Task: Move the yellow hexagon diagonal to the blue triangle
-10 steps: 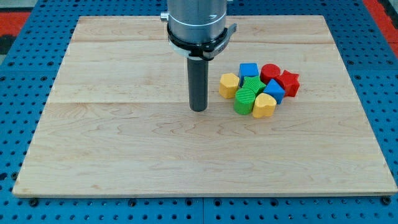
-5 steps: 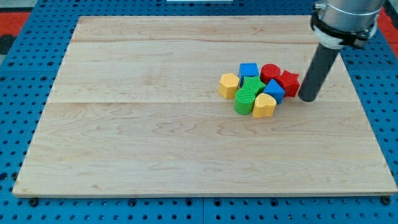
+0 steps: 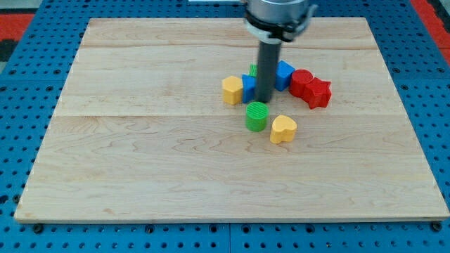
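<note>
The yellow hexagon (image 3: 231, 90) lies on the wooden board (image 3: 140, 154), left of centre of the block group. A blue block (image 3: 248, 87), the blue triangle by its look, touches the hexagon's right side. My tip (image 3: 264, 100) stands just right of that blue block, above the green cylinder (image 3: 257, 116). The rod hides part of a green block (image 3: 254, 69) behind it.
A blue cube (image 3: 283, 74) sits right of the rod. A red cylinder (image 3: 301, 81) and a red star (image 3: 318, 92) lie further right, touching. A yellow heart (image 3: 283, 128) lies at the lower right of the green cylinder.
The tip went from the left of the cluster to its right, then swept left through it. The hexagon and blue triangle slid left; the green cylinder and yellow heart separated downward.
</note>
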Controlling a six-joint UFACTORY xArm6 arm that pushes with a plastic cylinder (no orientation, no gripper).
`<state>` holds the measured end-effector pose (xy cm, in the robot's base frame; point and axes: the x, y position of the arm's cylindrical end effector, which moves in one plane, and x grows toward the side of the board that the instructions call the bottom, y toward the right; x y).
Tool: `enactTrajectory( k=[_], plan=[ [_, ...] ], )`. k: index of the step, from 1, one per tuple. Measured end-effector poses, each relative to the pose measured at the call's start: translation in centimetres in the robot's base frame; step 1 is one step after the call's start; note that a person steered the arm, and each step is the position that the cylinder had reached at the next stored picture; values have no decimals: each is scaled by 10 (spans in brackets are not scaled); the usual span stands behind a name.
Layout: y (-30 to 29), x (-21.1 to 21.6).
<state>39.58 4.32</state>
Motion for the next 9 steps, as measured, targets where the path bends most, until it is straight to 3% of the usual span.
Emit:
enactTrajectory(
  k=[1,2,3,4,6,7,8,9],
  plan=[
    [-48,-35],
    [-85,2],
    [-66,25],
    [-121,41],
    [-246,-39],
    [-251,-15],
    [-287,-19],
    [-273,-73]
  ],
)
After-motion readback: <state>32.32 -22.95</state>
